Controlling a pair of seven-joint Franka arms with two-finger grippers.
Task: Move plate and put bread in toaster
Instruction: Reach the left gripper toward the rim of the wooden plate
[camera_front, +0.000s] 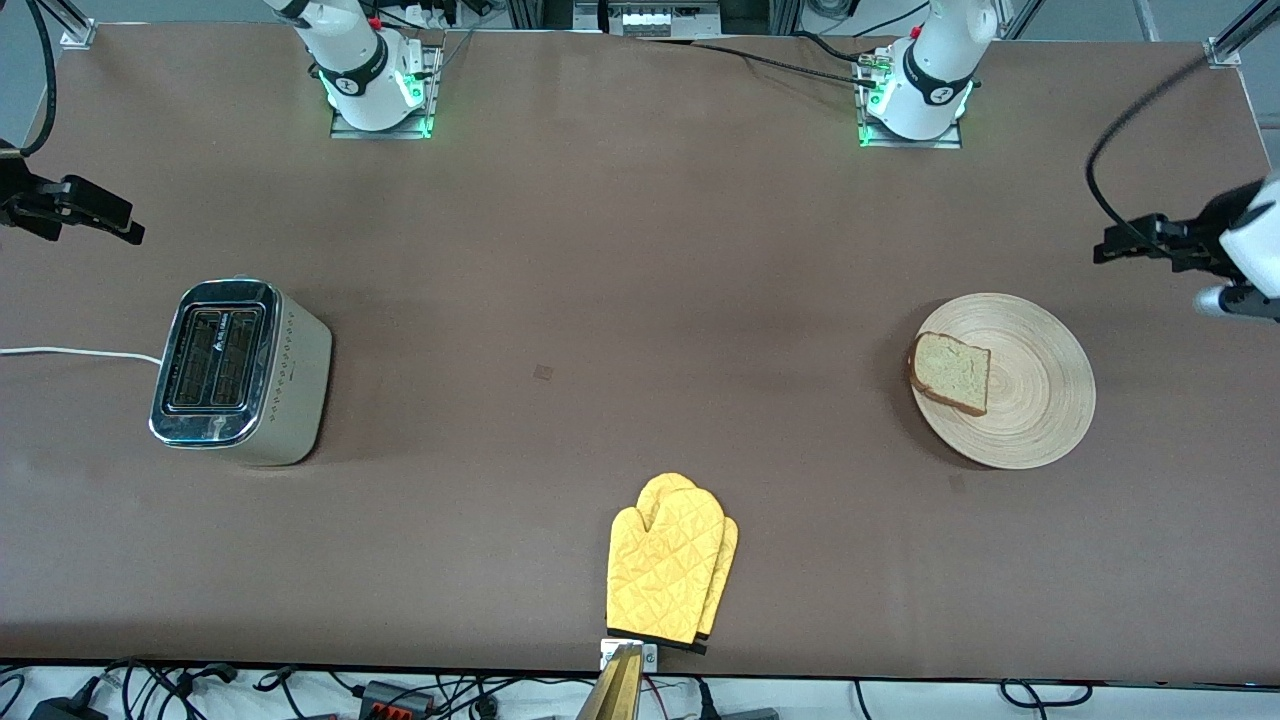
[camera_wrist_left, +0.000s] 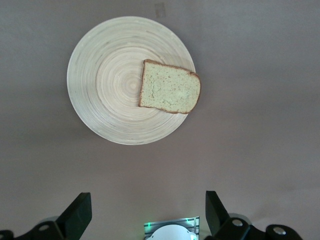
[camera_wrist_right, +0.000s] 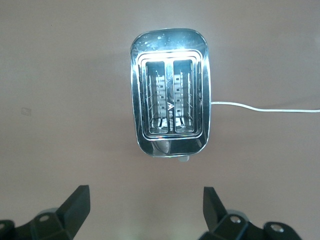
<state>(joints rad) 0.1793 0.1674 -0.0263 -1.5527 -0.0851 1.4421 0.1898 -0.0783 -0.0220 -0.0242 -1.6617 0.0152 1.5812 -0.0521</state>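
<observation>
So nothing is held yet, as I read it: the left arm is already moving, the right waits at its table end. Largest first. The table (camera_front: 640, 250) carries the plate (camera_front: 1030, 400) toward the left arm's end, untouched. The toaster (camera_front: 240, 372) stands toward the right arm's end, both slots empty, cord trailing off. A yellow oven mitt (camera_front: 668, 560) lies nearer the front camera, between them. The bread (camera_front: 950, 372) rests on the plate's edge. Left gripper (camera_wrist_left: 145, 212) is near the plate, fingers spread wide, holding nothing; right gripper (camera_wrist_right: 145, 210) likewise spread, empty, near the toaster. Next move, I judge: left arm takes the plate rim (bread may slide). The toaster's small logo is unreadable.
</observation>
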